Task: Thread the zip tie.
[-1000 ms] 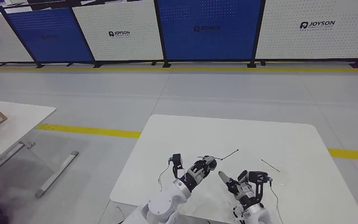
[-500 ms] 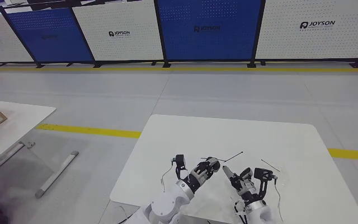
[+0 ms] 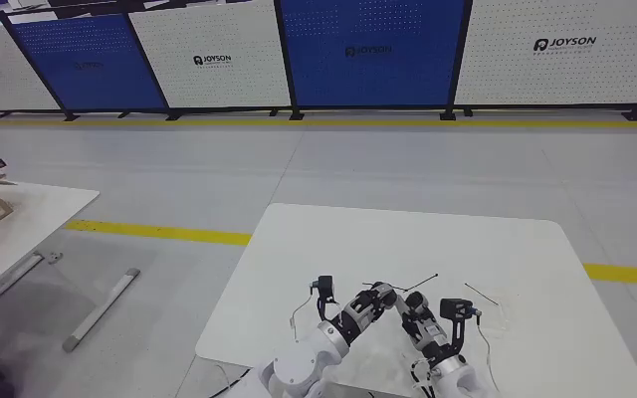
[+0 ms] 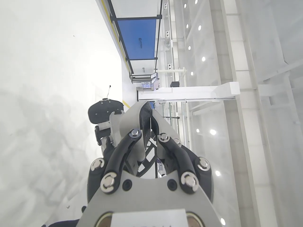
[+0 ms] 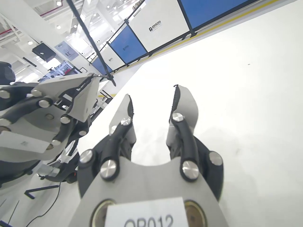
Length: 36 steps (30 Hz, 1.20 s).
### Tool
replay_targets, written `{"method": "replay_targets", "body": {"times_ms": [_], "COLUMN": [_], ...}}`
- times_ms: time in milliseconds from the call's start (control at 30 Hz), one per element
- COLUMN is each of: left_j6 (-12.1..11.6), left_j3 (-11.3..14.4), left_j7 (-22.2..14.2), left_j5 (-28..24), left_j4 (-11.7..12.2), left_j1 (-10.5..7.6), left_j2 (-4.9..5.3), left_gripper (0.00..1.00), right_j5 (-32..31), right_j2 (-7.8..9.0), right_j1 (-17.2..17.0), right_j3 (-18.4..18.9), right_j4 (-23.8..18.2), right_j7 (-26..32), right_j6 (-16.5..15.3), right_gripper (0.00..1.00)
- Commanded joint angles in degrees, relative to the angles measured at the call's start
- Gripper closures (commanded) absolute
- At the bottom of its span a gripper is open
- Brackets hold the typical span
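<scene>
A thin black zip tie (image 3: 413, 282) is held above the white table (image 3: 398, 239) by my left gripper (image 3: 386, 291), which is shut on one end of it. The left wrist view has the left gripper (image 4: 149, 106) with its fingers pressed together. In the right wrist view the zip tie (image 5: 80, 24) sticks out slantwise from the left gripper (image 5: 91, 77). My right gripper (image 5: 152, 94) is open and holds nothing. It hovers just beside the left one, and the top view puts the right gripper (image 3: 406, 301) close under the tie's strap.
A second black zip tie (image 3: 481, 294) lies flat on the table right of the right arm. The table's near edge runs just below both arms. Blue and white partition panels (image 3: 368, 50) stand far behind, across the floor.
The left arm has moved a little to the right. The left gripper carried the zip tie along, and the right wrist has swung in closer to it.
</scene>
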Motion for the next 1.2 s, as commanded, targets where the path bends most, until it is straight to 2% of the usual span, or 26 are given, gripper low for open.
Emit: {"method": "replay_targets", "body": {"times_ms": [0,300,600,900,1167], "left_j6": [-0.02,0.24,0.84,1.17,1.43], "left_j3": [0.02,0.25,0.51,0.80,0.90], "left_j7": [-0.08,-0.39,-0.82,-0.90,-0.57], "left_j5": [0.41,1.74,2.53,2.87,3.00], "left_j4": [-0.06,-0.34,-0.18,0.22,0.36], "left_j1": [0.12,0.35,0.28,-0.13,-0.30], "left_j2": [0.04,0.13,0.19,0.16,0.13], "left_gripper": [1.00,1.00,1.00,1.00,1.00], "right_j5": [0.09,-0.53,-0.96,-1.40,-1.07], "right_j2": [0.01,0.15,0.25,0.24,0.24], "right_j1": [0.05,-0.65,-1.45,-1.35,-1.39], "right_j3": [0.03,0.10,0.36,0.07,0.24], "right_j4": [0.13,-1.08,-2.27,-2.34,-2.38], "right_j7": [-0.12,-0.85,-2.01,-1.55,-2.23], "right_j6": [-0.44,-1.87,-1.99,-1.49,-1.66], "right_gripper": [0.71,0.71,0.81,0.75,0.80]}}
